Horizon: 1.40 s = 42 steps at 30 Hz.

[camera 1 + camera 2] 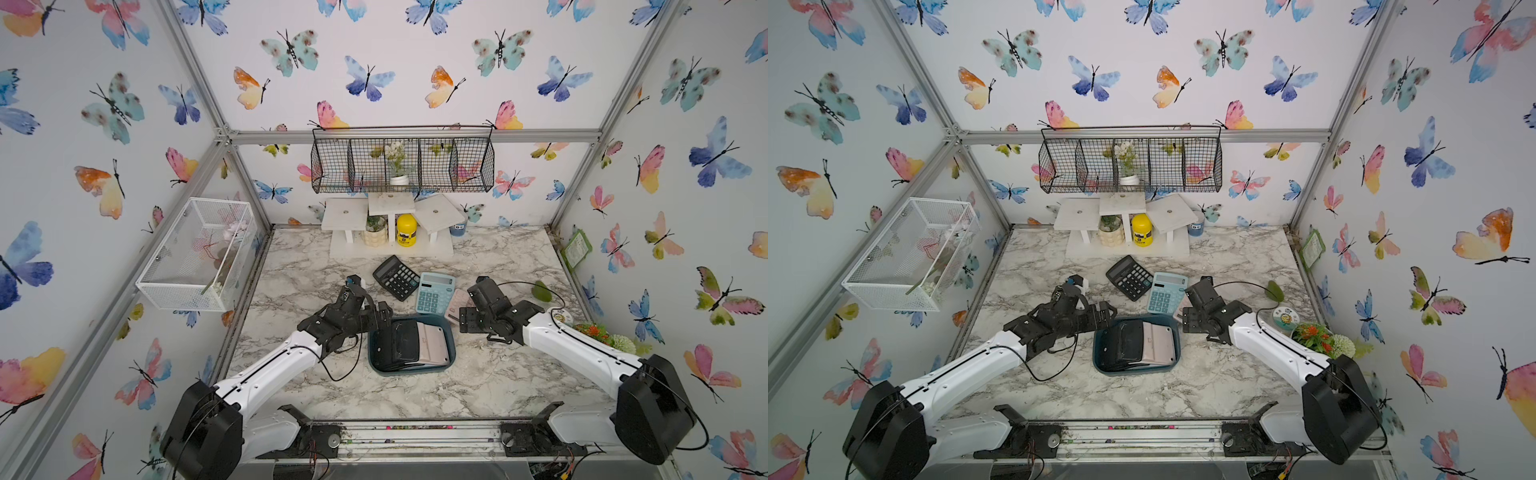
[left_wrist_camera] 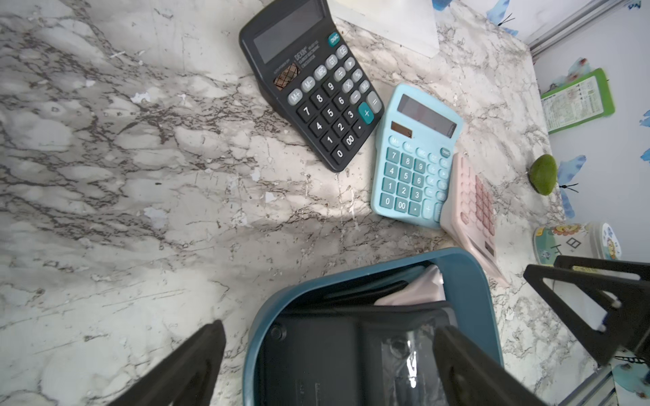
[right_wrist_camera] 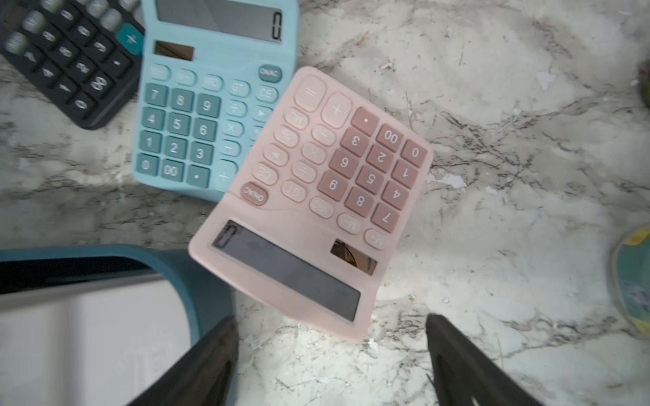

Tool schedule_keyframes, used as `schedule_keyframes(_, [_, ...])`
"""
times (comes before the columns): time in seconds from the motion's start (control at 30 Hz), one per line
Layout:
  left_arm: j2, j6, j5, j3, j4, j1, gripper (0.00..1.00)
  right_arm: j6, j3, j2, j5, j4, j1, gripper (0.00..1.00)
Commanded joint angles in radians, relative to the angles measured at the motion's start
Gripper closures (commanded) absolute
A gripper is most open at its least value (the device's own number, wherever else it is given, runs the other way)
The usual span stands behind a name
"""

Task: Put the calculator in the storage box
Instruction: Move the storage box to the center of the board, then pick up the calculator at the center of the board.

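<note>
One pink calculator [image 3: 309, 204] | long axis: display end by storage box [image 3: 197, 274] rim, keypad end overlapping blue calculator [image 3: 190, 116] | left claw [image 2: 330, 327], right claw [image 3: 332, 320] released

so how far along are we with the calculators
Done: a face-down black calculator and a pale calculator lie in the storage box. In hand: nothing; the left hand is open over the box, the right hand open near the pink calculator. Left: that pink one, the light blue calculator and the keys-up black calculator on the table.
</note>
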Motion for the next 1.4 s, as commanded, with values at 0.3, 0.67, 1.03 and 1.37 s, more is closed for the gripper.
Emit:
schedule_keyframes(0.3, [-0.021,0.033,-0.021,-0.034,-0.007,0.039,0.01,-0.107,0.114,0.204,0.085,-0.118,0.004,0.15])
schedule_keyframes(0.67, [-0.036,0.047,0.013,-0.061,0.009,0.079,0.01,-0.108,0.119,0.147,0.037,-0.188,0.006,0.16])
schedule_keyframes(1.03, [-0.036,0.068,0.031,-0.043,0.0,0.113,0.01,-0.121,0.116,0.172,-0.048,-0.247,0.016,0.17])
schedule_keyframes(1.37, [-0.031,0.07,0.038,-0.037,-0.002,0.116,0.01,-0.137,0.154,0.238,0.015,-0.242,0.021,0.16])
